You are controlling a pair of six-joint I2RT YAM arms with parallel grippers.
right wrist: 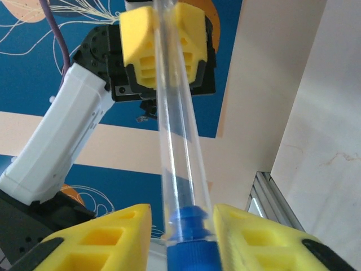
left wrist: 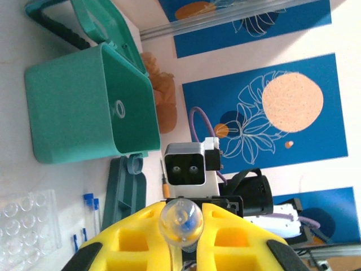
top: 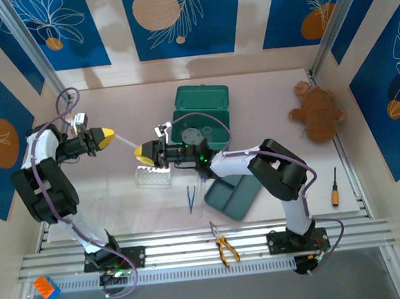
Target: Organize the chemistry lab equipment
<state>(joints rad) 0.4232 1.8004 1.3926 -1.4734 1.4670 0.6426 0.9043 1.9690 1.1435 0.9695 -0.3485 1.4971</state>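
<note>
Here, listed from the near edge of the tabletop outward:

1. Pliers (top: 224,249), yellow handles, on the metal rail in front of the near edge. Not part of the set.
2. Tray (top: 248,187), shallow and green, towards the near edge right of centre. A screwdriver (top: 334,189) lies by the right edge.
3. Loose tubes (top: 192,198), blue-capped, flat on the tabletop just left of the tray.
4. Rack (top: 153,175), clear plastic, just left of the loose tubes. We can barely make out its wells from above.
5. Test tube (top: 125,143), the piece being handled. It is held in the air above the left half of the tabletop, bridging the two grippers.
   - Left gripper (top: 107,137): clenched on the tube's rounded end.
   - Right gripper (right wrist: 183,217): its jaws flank the blue cap (right wrist: 192,234) with a sliver of gap on one side, so we read it as not yet clamped.
   - Handling: we judge it light, stiff, smooth and breakable. The cap looks the safest hold, as plastic takes a squeeze better than the thin wall.
   - Unclear: whether either right pad touches the cap, and whether the tube holds anything.
6. Box (top: 201,115), green, lid up, towards the far edge at centre. The right arm hides part of its contents.
7. Plush toy (top: 316,111), brown, in the far right corner.
</note>
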